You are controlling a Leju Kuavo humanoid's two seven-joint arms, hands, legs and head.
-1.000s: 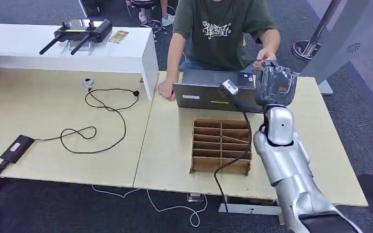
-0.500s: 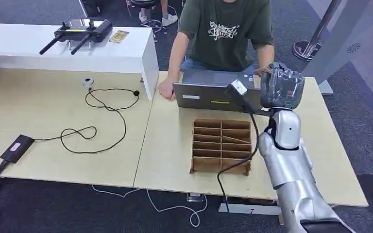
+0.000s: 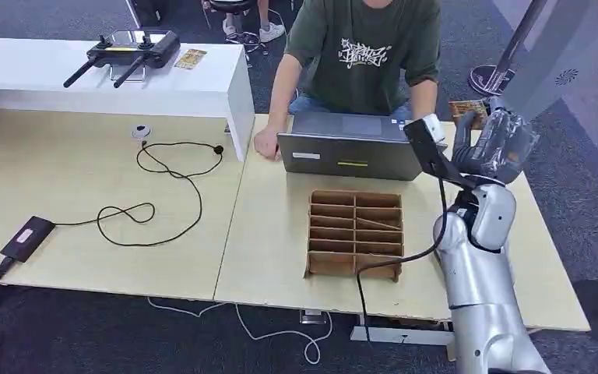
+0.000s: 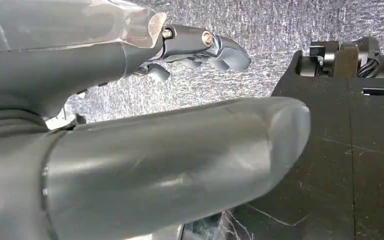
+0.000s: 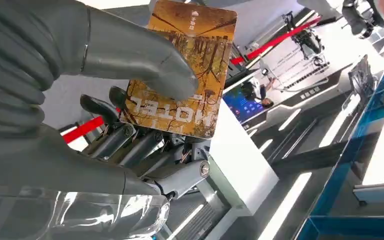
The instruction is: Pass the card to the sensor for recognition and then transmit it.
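Observation:
My right hand [image 3: 495, 145] is raised over the table's far right corner, just right of the laptop [image 3: 349, 145]. It pinches an orange-brown card [image 3: 466, 110] between thumb and fingers. In the right wrist view the card [image 5: 202, 40] reads "HOTEL", and the thumb of the hand [image 5: 55, 100] lies across its face. A flat black device [image 3: 26, 237] on a cable lies far off at the table's left front. My left hand [image 4: 130, 150] hangs beside my body, holding nothing, its fingers apart.
A person in a green T-shirt [image 3: 366, 54] sits behind the laptop, one hand on the table. A cardboard divider tray [image 3: 354, 234] lies to the left of my right arm. A looped black cable [image 3: 156, 210] crosses the left table. A white bench [image 3: 86, 78] carries a controller.
My right arm has swung right, from over the laptop's right corner to past it, and the hand has turned so the card shows. It has moved away from the person's hand.

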